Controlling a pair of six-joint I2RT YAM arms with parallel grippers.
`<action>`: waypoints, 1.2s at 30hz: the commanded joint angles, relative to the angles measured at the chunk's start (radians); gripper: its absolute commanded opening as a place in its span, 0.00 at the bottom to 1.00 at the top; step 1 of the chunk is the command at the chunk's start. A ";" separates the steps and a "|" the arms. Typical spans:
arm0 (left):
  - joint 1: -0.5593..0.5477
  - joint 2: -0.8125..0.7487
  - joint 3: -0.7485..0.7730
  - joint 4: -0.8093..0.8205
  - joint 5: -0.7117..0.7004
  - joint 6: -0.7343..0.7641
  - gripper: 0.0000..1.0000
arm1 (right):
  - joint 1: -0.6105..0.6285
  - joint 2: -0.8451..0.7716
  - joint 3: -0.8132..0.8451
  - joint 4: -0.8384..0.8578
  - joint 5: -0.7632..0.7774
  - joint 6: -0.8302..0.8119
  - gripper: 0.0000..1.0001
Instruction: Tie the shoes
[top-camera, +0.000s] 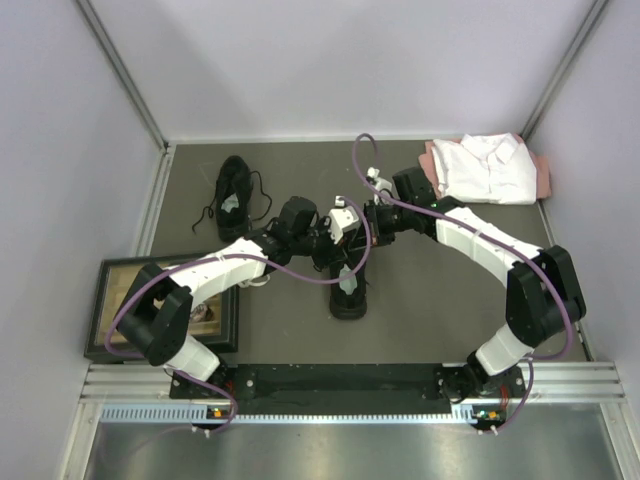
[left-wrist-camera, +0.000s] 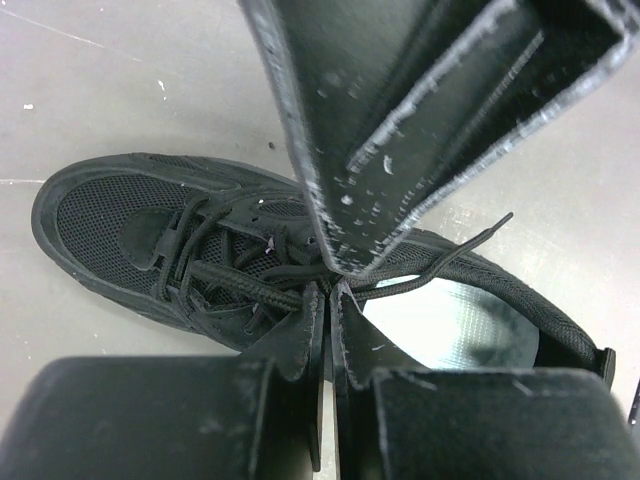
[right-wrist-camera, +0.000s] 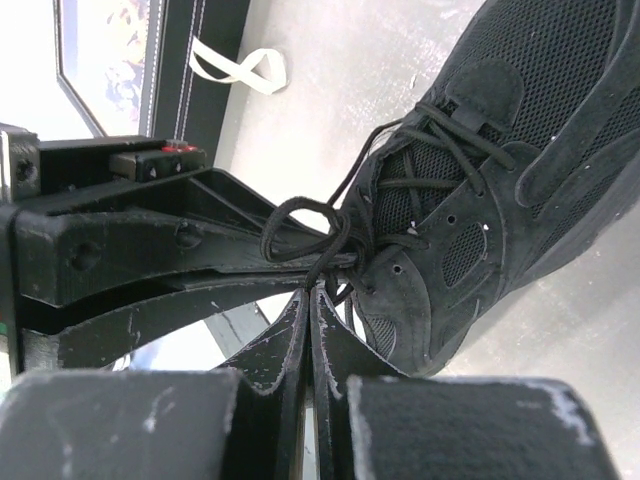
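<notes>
arms: left arm and right arm are clad in white shells with black joints | cables: purple, routed along both | left hand, right hand: black fingers, edges scuffed pale

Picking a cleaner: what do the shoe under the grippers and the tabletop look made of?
Shoe: black open-weave mesh with matte, suede-like overlays; fine grid texture shows. Tabletop: smooth grey sheet with slight sheen, perhaps metal or laminate.
</notes>
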 joint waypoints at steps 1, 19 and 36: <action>0.024 -0.001 -0.009 0.011 -0.093 -0.018 0.01 | 0.017 -0.046 -0.012 0.022 -0.012 -0.021 0.00; 0.024 -0.070 -0.081 0.209 0.009 -0.128 0.02 | 0.017 -0.050 -0.001 0.005 -0.014 -0.020 0.04; 0.025 -0.046 -0.129 0.283 0.046 -0.050 0.03 | -0.009 -0.047 0.050 -0.047 -0.021 -0.052 0.24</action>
